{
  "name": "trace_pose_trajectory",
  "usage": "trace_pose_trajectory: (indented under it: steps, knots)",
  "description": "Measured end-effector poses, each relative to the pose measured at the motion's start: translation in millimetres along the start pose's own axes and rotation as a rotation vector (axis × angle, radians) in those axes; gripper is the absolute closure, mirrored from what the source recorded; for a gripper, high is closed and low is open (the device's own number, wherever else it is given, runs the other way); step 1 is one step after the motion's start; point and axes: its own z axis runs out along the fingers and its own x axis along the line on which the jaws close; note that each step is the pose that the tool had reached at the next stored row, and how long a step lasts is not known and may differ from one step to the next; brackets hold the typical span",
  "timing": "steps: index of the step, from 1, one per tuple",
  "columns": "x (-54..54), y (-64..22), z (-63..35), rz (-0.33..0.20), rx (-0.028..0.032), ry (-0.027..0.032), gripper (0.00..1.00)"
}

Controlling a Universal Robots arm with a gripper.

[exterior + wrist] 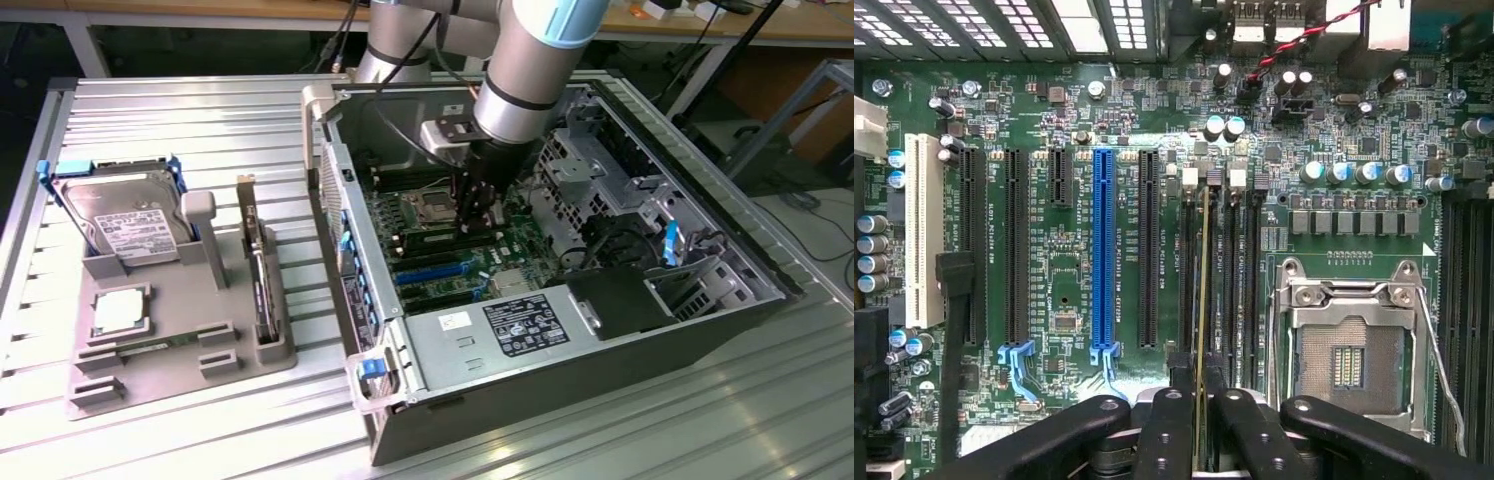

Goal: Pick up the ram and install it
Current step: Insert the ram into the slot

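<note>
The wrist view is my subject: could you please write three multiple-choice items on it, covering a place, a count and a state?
1. The ram stands: A at the memory slots beside the processor socket; B in the white slot; C on a tray.
2. Long blue slots: A none; B one; C three.
3. The gripper is: A open; B holding a cable; C shut on the ram.
A: its edge runs along those slots. B: a single blue slot shows. C: the fingers pinch the stick.
</note>
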Motion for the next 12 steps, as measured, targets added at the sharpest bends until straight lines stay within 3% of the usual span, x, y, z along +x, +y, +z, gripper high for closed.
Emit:
trace_pose_trajectory:
  steps: [1, 8, 10, 12]
  knots:
    - [1.5, -0.4, 0.0, 0.0, -0.0024, -0.0002, 0.85]
    - [1.7, -1.4, 4.2, 0.0, -0.0032, -0.0001, 0.85]
    - [1.8, -6.2, 3.9, -0.002, -0.0095, 0.0, 0.85]
    - [1.8, -6.8, 4.0, -0.005, -0.0105, 0.0, 0.85]
